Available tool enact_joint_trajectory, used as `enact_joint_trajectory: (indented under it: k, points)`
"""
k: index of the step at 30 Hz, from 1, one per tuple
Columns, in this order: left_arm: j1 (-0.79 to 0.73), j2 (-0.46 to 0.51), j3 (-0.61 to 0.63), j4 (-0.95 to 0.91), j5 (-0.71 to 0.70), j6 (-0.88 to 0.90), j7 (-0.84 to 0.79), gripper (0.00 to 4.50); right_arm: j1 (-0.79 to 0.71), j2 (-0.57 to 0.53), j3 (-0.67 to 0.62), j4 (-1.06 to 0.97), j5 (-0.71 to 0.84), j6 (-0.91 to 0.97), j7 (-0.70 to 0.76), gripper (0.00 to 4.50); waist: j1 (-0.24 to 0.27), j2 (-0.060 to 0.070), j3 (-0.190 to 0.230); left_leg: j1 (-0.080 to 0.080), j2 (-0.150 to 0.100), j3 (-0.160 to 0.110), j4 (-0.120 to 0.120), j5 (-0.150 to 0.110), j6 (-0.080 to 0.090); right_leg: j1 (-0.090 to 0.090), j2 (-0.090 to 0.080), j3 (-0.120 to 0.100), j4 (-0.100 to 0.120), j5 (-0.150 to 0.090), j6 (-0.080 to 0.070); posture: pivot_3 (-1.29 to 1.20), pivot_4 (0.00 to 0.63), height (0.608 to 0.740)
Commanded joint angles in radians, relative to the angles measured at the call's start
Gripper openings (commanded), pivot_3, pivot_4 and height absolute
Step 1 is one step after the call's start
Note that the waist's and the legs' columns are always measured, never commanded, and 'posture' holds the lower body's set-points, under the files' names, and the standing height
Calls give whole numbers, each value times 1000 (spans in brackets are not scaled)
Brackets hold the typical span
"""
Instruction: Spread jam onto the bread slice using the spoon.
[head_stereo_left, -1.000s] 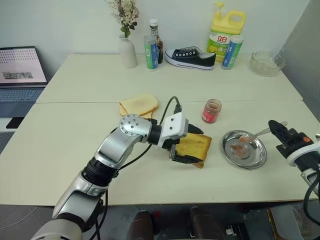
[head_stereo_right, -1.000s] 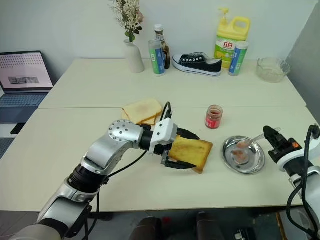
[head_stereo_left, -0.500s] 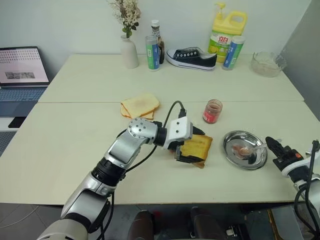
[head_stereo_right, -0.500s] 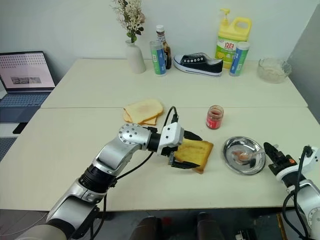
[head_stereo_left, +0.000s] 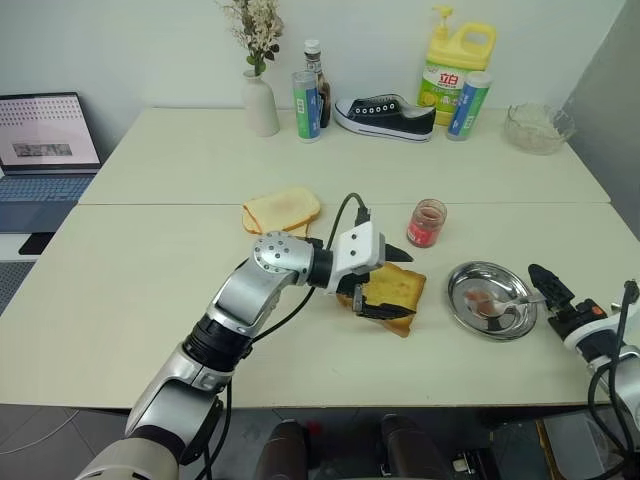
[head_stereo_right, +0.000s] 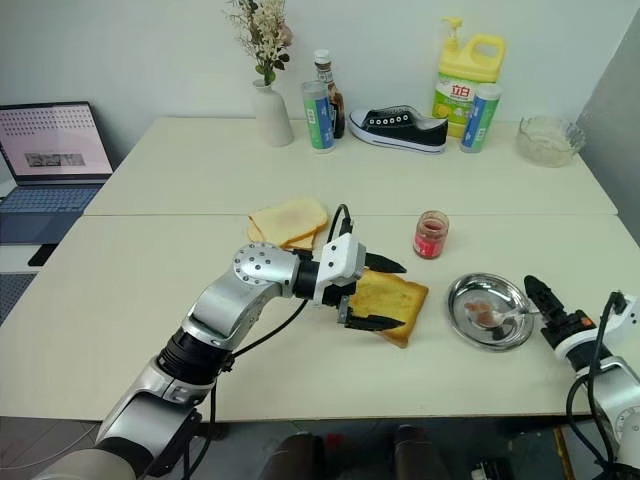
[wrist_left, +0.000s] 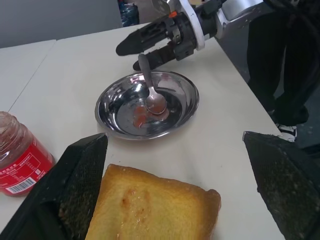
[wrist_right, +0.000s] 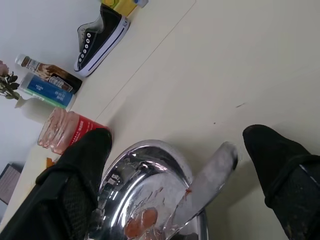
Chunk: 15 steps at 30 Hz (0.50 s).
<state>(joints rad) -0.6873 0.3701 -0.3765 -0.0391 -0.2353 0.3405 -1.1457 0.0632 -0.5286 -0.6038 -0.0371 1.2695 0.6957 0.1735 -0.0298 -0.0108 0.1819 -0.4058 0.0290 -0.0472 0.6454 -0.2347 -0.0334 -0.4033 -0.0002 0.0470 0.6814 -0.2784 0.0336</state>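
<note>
the spoon (head_stereo_left: 503, 300) lies in the steel dish (head_stereo_left: 490, 312), its handle between my right gripper's (head_stereo_left: 545, 283) spread fingers, just released. the bread slice (head_stereo_left: 392, 294) sits left of the dish, my left gripper (head_stereo_left: 385, 281) spread wide around it, near the jam (head_stereo_left: 425, 222).

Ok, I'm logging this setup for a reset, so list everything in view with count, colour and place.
bread slice: 1, golden with brown crust, table centre, between the left gripper's fingers
jam: 1 clear jar, dark red, behind the bread
spoon: 1, silvery, red-smeared bowl, lying in the dish
steel dish: 1, silver, right of the bread
paler slices: stack, pale yellow, behind the left arm
vase: 1, white, with dried flowers, far edge
bottles: 4, far edge
shoe: 1, black and white, far edge
glass bowl: 1, clear, far right
laptop: 1, far left
left gripper: open, astride the bread
right gripper: open, at the spoon handle's end
</note>
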Motion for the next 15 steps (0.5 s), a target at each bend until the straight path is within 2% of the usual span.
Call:
enact_joint_trajectory:
  k: [1, 4, 8, 11, 15]
  points:
    - [-17, 27, 46, -17, -8, -13, 2, 4500, 33, -71, -63, -49, -32, 21, 13, 4440, 0, 0, 0, 0, 0, 0, 0, 0, 0, 0, 0, 0, 0, 0, 0, 0, 150, 740]
    - [-5, 76, 94, -27, -26, 14, 1, 4500, 66, -171, -78, -89, -110, 28, 36, 4440, -2, 0, 0, 0, 0, 0, 0, 0, 0, 0, 0, 0, 0, 0, 0, 0, 150, 740]
    - [32, 209, 181, -38, -60, 68, -24, 4500, 79, -321, -81, -218, -180, 49, 126, 4440, -18, 3, 0, 3, 1, 3, -1, 0, 0, 0, 1, 4, 1, 0, 0, 0, 150, 740]
    - [108, 360, 260, -26, -54, 56, -63, 4500, 52, -470, 13, -411, -154, 125, 258, 4440, -30, 3, 0, 5, 2, 2, -2, 0, 0, 1, 3, 3, 1, 0, 0, 0, 150, 740]
    - [187, 471, 346, -93, -113, 127, -81, 4500, 11, -576, 131, -544, -147, 175, 389, 4440, -23, -3, 3, 4, 5, -1, -2, 0, 0, 0, 6, 0, 1, 0, 0, 0, 150, 740]
